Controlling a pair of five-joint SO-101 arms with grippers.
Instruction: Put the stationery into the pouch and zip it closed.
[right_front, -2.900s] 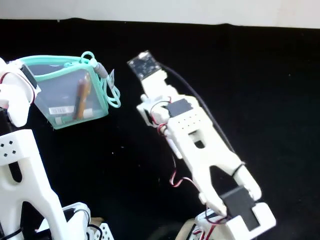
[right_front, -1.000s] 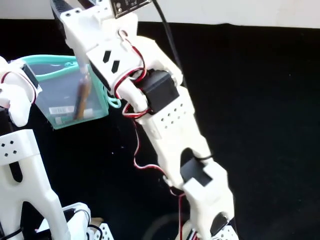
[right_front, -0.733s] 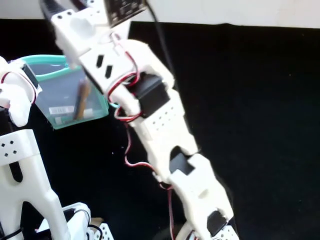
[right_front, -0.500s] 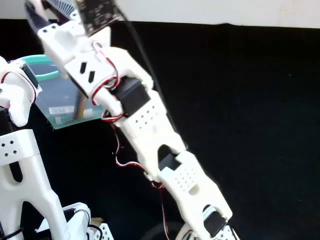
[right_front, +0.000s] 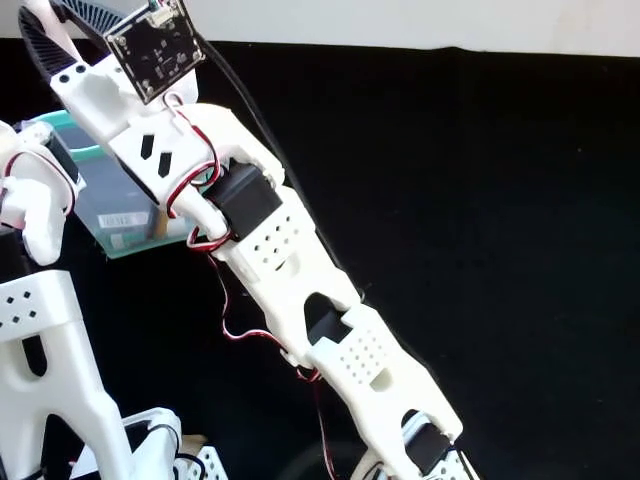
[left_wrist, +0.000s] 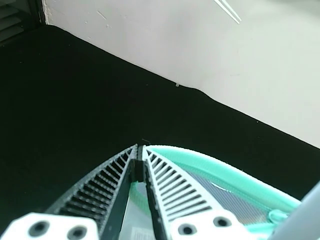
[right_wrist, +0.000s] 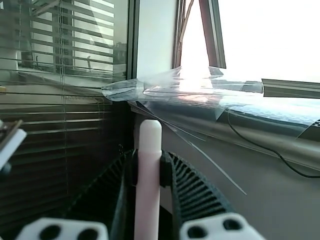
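Teal-rimmed clear pouch (right_front: 112, 192) hangs pinched in the left claw (left_wrist: 139, 150); right claw (right_wrist: 149, 152) clamps a white pen (right_wrist: 148, 187).

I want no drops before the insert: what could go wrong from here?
The left hand pinches the pouch only at its teal rim, so a push may tug it free. The white pen juts past the fingertips of the right hand, so it could tilt and miss the opening.
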